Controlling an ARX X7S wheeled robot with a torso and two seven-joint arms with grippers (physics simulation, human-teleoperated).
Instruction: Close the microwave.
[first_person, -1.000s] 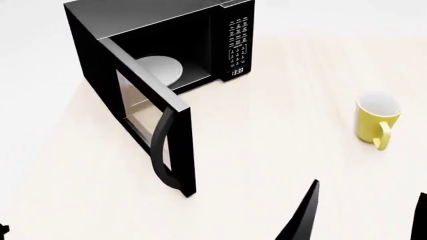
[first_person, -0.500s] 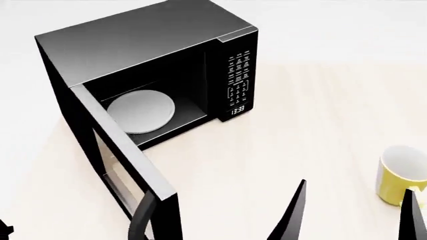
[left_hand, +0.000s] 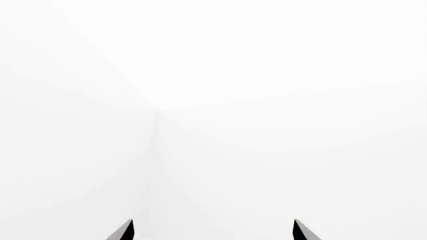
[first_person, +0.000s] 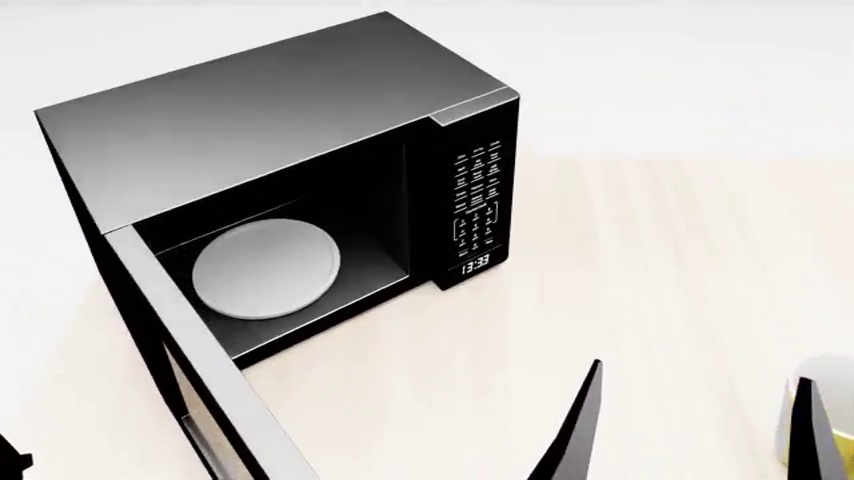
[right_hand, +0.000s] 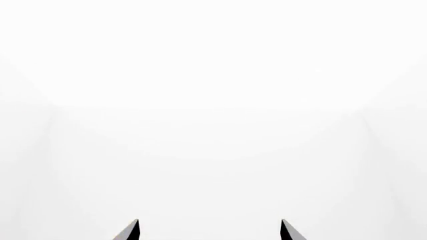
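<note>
Microwave (first_person: 287, 150) sitting upper left, door (first_person: 200, 380) swinging wide open toward lower left; rigid hinged panel, likely light: push outer face. Right gripper (first_person: 694, 430) spread wide; left gripper (left_hand: 212, 231) likewise.

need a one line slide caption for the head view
Open black microwave on a pale wooden table, white turntable plate visible inside, door swung wide, right gripper open nearby.

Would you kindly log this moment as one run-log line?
black boxy microwave: door open | white round turntable plate: bare | right gripper: open, empty | left gripper: open, empty
</note>
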